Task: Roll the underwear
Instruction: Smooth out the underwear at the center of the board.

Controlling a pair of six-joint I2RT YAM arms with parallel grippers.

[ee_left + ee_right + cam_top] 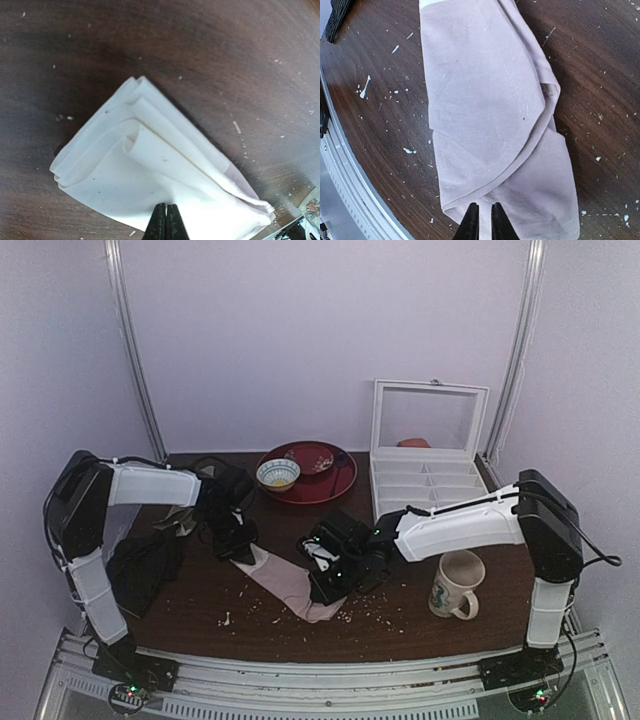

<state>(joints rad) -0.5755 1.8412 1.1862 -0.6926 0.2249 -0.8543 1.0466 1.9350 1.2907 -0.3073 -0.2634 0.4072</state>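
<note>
Thin, floppy underwear [490, 100]: grab the near-right end's fold. Left hand [165, 206] pressed together, right hand [482, 206] barely parted.

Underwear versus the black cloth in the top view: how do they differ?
The underwear is pale pink; the black cloth is dark. The underwear lies folded into a long strip at mid-table; the black cloth sits bunched at the left. The left gripper and right gripper are at the underwear's ends; neither is at the black cloth. Both lie on the table.
</note>
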